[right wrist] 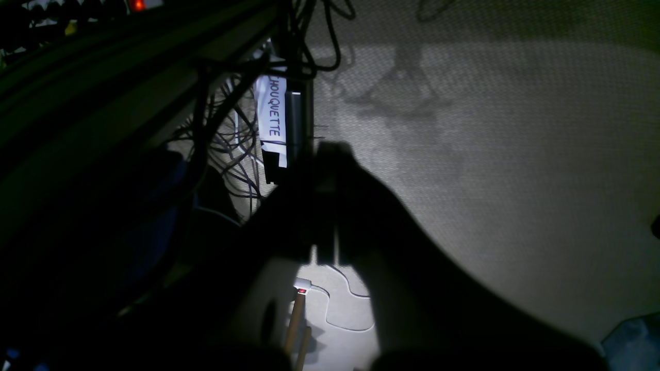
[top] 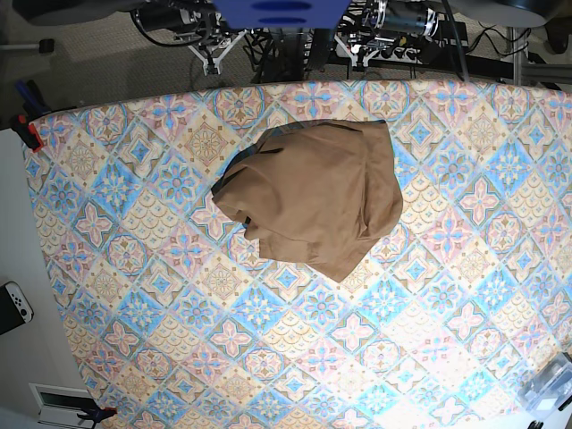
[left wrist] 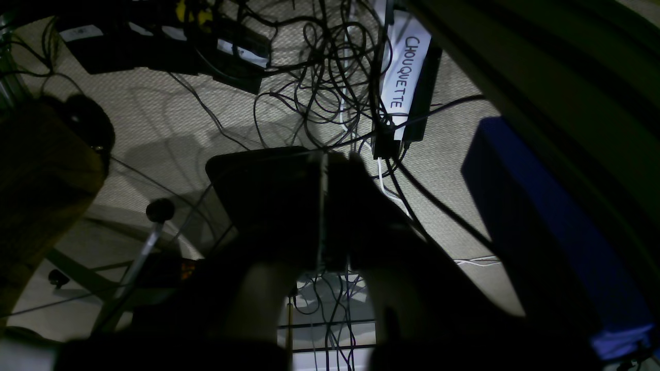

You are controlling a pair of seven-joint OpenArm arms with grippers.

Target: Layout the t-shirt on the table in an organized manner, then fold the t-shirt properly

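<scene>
The tan-brown t-shirt [top: 313, 197] lies crumpled in a heap on the patterned table [top: 179, 340], a little behind its middle, in the base view. Neither gripper is near it. Both arms are pulled back past the table's far edge, pointing down at the floor. In the left wrist view my left gripper [left wrist: 323, 170] is dark, with its jaws pressed together and holding nothing. In the right wrist view my right gripper [right wrist: 325, 159] is also dark, with its jaws together and holding nothing. The t-shirt and table are out of both wrist views.
Tangled cables [left wrist: 330, 67] and a labelled power strip [left wrist: 407, 67] lie on the carpet below the arms. A blue block [left wrist: 541, 226] stands at the right. A game controller [top: 13, 306] lies left of the table. A clear plastic item [top: 554, 384] sits at the table's front right corner.
</scene>
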